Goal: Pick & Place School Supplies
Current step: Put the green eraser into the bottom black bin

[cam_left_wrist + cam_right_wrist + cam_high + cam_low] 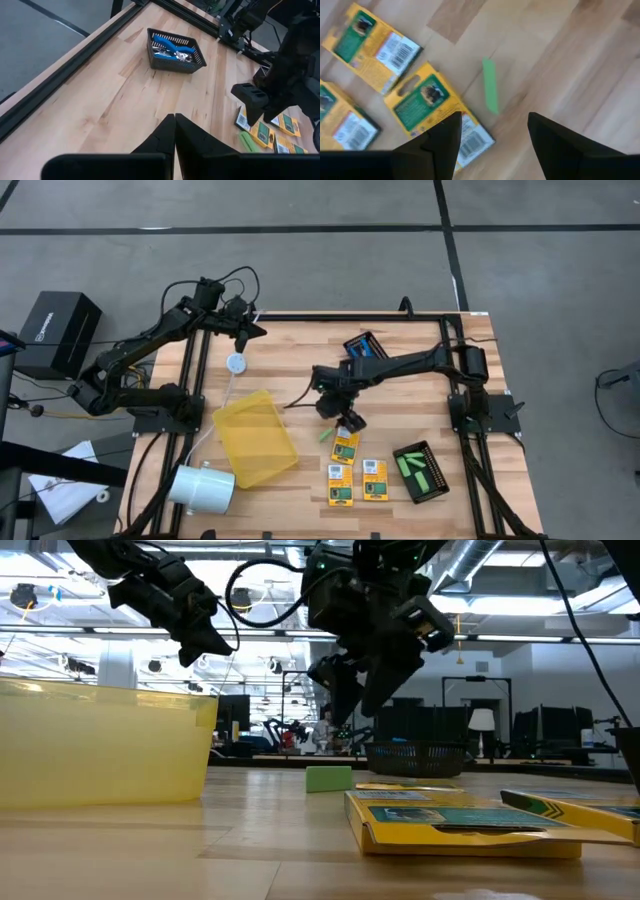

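From up top I see the right gripper [352, 420] hanging over the middle of the table, its fingers spread apart with nothing between them; the wrist camera shows bare wood and the end of a crayon box below the gap. A single green stick [490, 92] lies flat on the wood just beyond those fingers, beside the nearest crayon box [436, 114]; I count three crayon boxes [357, 470] lying flat on the table near the front edge, each yellow with a green panel and a white barcode patch; the printing on them is too small for me to read.

Containers next: a black mesh tray [421, 472] near the right front corner holds several more green sticks [412, 468]; a second black mesh tray [176, 51] toward the far edge holds blue-handled scissors [172, 48]; the yellow tray [255, 437] sits left of centre, and I cannot make out anything inside it. A white cylinder [201, 486] lies on its side at the left front corner, touching the yellow tray's corner.

The left gripper [243, 332] waits over the far left corner of the table, fingers pressed together and holding nothing; a small round white object [236, 363] rests on the wood just below it in the overhead view.

A black box [57, 332] stands off the table to the left; its white marking is not legible to me.
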